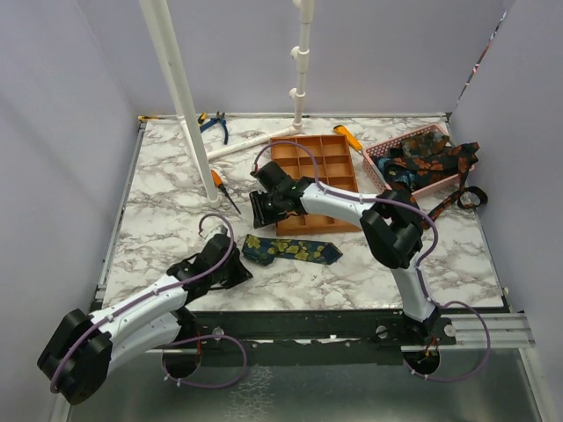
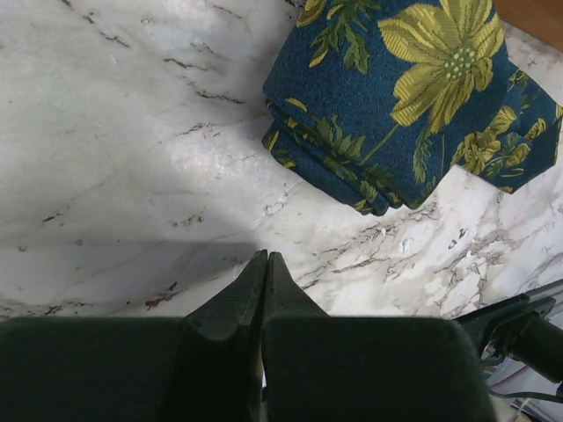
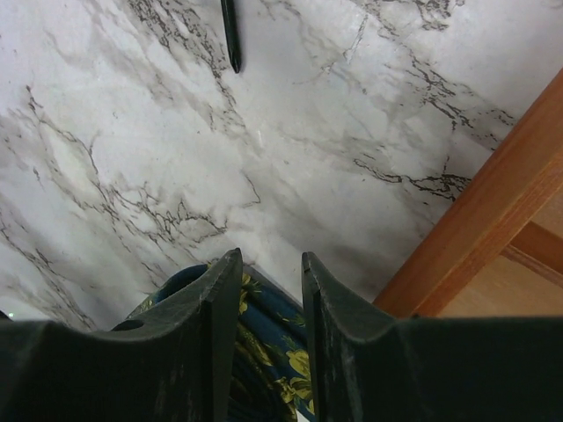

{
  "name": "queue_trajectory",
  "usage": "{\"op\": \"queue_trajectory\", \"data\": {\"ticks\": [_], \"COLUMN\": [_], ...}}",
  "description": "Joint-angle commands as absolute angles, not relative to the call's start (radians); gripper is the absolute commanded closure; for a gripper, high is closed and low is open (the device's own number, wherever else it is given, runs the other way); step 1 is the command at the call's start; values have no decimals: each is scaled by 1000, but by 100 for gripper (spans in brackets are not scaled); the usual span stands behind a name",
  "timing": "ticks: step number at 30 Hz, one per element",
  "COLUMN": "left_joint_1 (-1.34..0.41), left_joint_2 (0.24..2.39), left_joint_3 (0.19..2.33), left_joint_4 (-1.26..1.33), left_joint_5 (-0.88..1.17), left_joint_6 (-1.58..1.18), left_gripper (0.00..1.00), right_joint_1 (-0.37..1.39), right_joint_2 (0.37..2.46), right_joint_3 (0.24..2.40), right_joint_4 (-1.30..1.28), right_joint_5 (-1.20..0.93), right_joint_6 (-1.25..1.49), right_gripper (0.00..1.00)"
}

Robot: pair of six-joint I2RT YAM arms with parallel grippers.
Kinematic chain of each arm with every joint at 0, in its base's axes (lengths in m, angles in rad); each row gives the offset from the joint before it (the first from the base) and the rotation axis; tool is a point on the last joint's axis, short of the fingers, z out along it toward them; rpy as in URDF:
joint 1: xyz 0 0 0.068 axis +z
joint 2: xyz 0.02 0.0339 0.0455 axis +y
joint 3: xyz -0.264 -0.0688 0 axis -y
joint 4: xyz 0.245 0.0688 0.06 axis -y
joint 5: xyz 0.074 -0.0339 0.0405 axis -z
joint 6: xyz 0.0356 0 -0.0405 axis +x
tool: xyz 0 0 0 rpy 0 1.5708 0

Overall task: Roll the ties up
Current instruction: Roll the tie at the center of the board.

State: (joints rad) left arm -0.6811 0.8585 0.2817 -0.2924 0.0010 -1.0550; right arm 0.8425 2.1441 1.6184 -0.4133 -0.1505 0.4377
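Observation:
A dark blue tie with yellow flowers lies folded on the marble table, in front of the orange tray. Its thick folded end fills the upper right of the left wrist view. My left gripper rests just left of it, shut and empty, its tips short of the cloth. My right gripper hovers over the tie's left end, open. The flowered cloth shows below and between its fingers. Several more ties are heaped in the pink basket.
The orange compartment tray stands right behind my right gripper, its wall close on the right. The pink basket is at back right. White pipes, blue pliers, an orange-handled tool and an orange cutter lie behind.

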Motion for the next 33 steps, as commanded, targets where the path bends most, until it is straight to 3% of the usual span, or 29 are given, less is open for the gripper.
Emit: {"op": "queue_trajectory", "data": {"ticks": [1, 13, 33], "left_joint_1": [-687, -686, -687], "left_joint_2": [929, 1086, 1130], "left_joint_3": [278, 301, 235], "left_joint_4": [-164, 50, 276], "left_joint_5": [-13, -30, -38], "left_joint_6": [-1042, -1062, -1139], "left_gripper": [100, 100, 100], "right_joint_1": [846, 868, 903], "right_joint_2": [2174, 2154, 2161], "right_joint_3": [1629, 1566, 1503], "right_joint_4": [-494, -501, -486], "right_joint_5": [-164, -160, -282], "right_joint_6": [384, 399, 525], "right_gripper": [62, 62, 64]}}
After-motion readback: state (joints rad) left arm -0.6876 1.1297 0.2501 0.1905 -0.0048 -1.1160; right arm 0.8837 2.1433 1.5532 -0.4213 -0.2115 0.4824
